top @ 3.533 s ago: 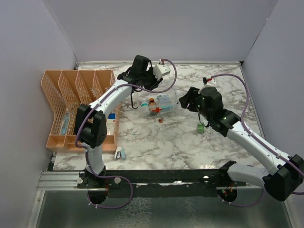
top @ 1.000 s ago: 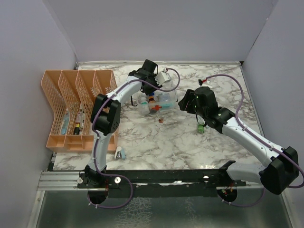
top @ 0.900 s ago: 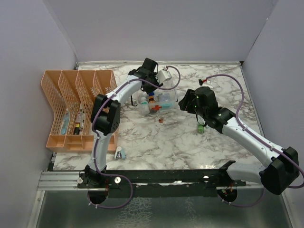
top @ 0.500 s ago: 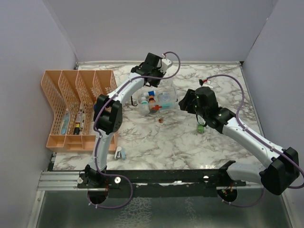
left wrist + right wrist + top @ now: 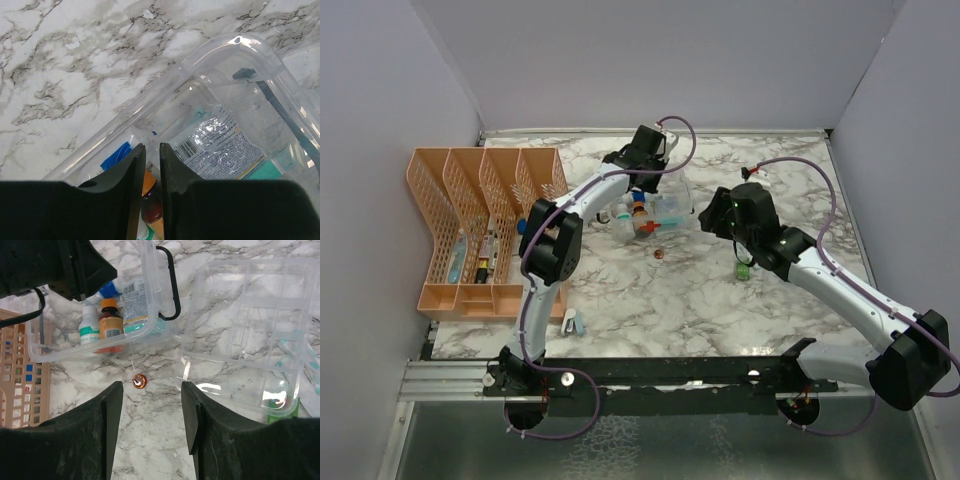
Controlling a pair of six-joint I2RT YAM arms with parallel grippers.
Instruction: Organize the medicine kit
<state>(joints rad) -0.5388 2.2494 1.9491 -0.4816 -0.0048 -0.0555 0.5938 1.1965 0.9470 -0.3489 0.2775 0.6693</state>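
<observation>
The medicine kit (image 5: 658, 212) is a clear box with a black handle (image 5: 172, 285), tipped up on the marble table. Inside it are an orange-capped brown bottle (image 5: 111, 322), a white bottle (image 5: 90, 325) and a foil packet (image 5: 220, 145). My left gripper (image 5: 640, 188) (image 5: 148, 147) is at the kit's far rim (image 5: 235, 45), jaws nearly together and holding nothing. My right gripper (image 5: 708, 215) (image 5: 152, 390) hovers open just right of the kit and holds nothing. A small copper-coloured round piece (image 5: 139, 381) lies on the table ahead of its fingers.
A clear divided tray (image 5: 250, 325) lies right of the kit, with a green item (image 5: 744, 270) at its near corner. The orange lattice organizer (image 5: 480, 230) stands along the left side. A small pale object (image 5: 570, 322) sits near the front edge.
My left gripper has moved down towards the kit and closed a little. The kit has shifted slightly with it. The right arm has stayed in place.
</observation>
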